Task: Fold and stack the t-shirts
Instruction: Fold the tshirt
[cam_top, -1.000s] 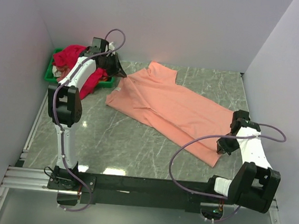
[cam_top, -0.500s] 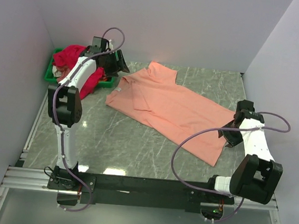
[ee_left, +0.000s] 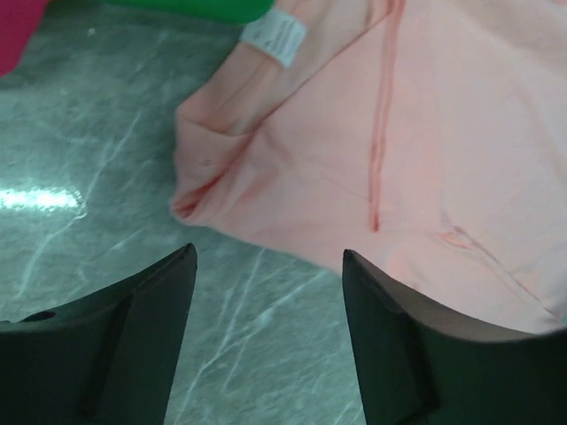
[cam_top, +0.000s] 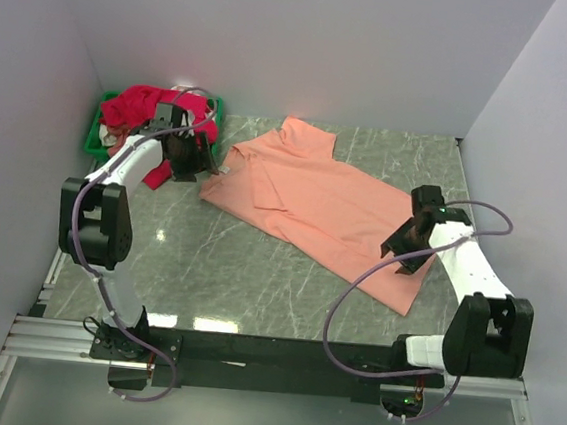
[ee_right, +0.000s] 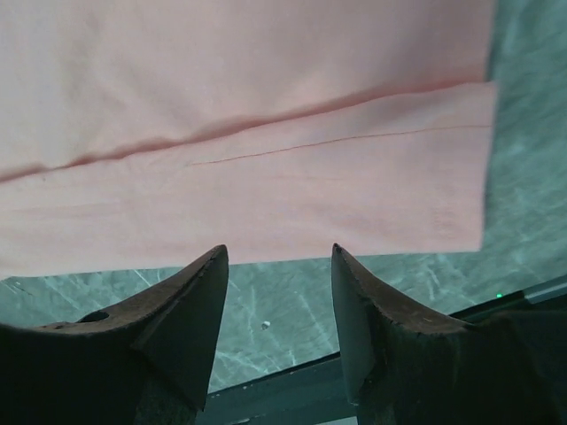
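Stretching slantwise across the counter [cam_top: 209, 256], the salmon t-shirt [cam_top: 315, 200] lies spread out with its long axis running from the far left, beside the green bin [cam_top: 94, 140], down toward the near right corner. The crimson t-shirts [cam_top: 138, 108] are heaped in and over that bin at the far left corner, apart from the work in hand.

Each arm sits at its own end of that axis. The left pincer [cam_top: 201, 154] hangs at the shirt's far-left end, jaws spread wide with nothing between them. In its wrist view a bunched fold of cloth bearing a white label [ee_left: 275, 37] lies just ahead of the fingertips, most of it off to the right. The right pincer [cam_top: 400, 252] hovers over the near-right end, jaws likewise parted and empty. In its wrist view the hem runs crosswise just ahead of the gap, with the hem's corner further right.

The coming move likely turns on this: both ends are reachable at once, left arm nearer the shoulder end, right arm nearer the hem. A fold along the long axis would bring one end toward the other.
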